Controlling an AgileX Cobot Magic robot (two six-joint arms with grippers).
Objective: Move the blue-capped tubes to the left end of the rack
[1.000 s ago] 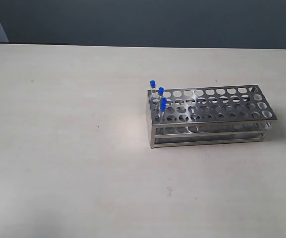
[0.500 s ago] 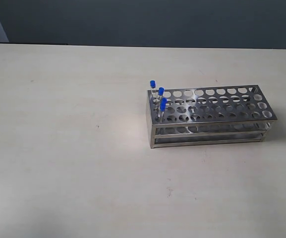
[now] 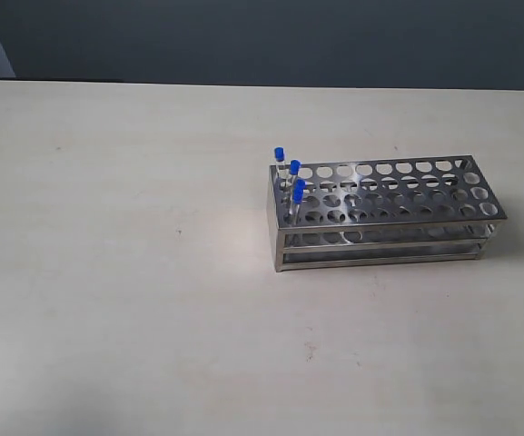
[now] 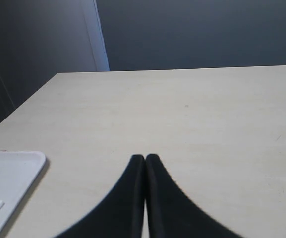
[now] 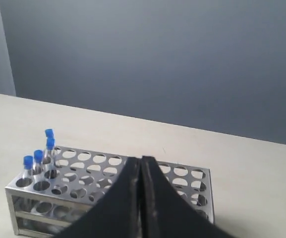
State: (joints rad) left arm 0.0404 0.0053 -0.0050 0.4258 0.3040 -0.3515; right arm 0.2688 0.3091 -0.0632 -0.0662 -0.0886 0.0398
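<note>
The rack [image 3: 384, 245], a long shiny steel frame whose top plate is pierced by rows of round holes, is seen standing level, right of centre in the exterior view. The blue-capped tubes [image 3: 294, 169], thin and clear, are seated near-upright in holes clustered at its left end, with caps raised above the plate.

L gripper [image 4: 145, 158] matte blk, smooth, curved, tapering narrow, R gripper [image 5: 141, 160] same

Pale beige table [image 3: 134, 300], small dark speck [image 3: 179, 232] on it; white tray [image 4: 9, 173] near table edge; dark grey wall [image 3: 271, 41] behind.
</note>
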